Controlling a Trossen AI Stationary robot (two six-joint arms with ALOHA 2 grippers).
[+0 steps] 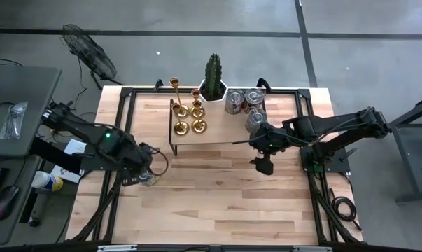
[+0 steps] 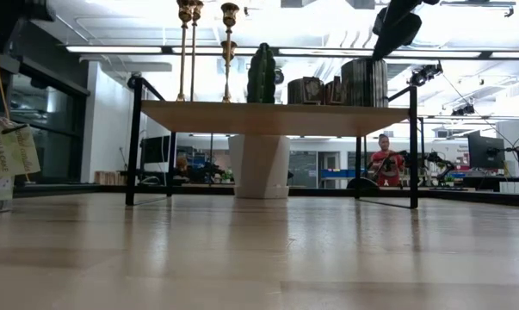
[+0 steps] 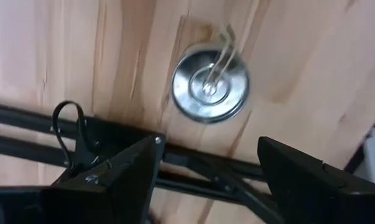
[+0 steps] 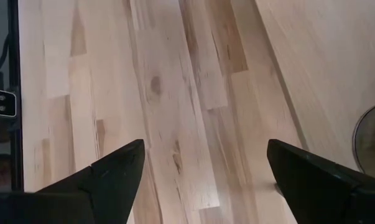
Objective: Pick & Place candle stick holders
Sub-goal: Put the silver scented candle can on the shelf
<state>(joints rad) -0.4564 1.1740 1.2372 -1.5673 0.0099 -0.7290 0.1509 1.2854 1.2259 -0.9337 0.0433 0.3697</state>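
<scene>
Candle stick holders (image 1: pixel 186 108) grouped upright on the raised shelf (image 1: pixel 211 134) by the counter's (image 1: pixel 217 203) far edge, beside a cactus (image 1: pixel 213 73) and silver tins (image 1: pixel 244 103); left pincer (image 1: pixel 146 175) partly open, empty, above a silver tin (image 3: pixel 209 85) near the left edge; right pincer (image 1: pixel 264 165) wide open, empty, over bare wood.

Butcher-block wooden table (image 1: pixel 217 196) bearing a black-framed raised shelf (image 1: pixel 217 136). A silver tin (image 1: pixel 148 178) stands on the tabletop near its left edge.

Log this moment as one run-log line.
left gripper: open above round silver tin | right gripper: open, empty | four gold candle stick holders: on raised shelf
</scene>
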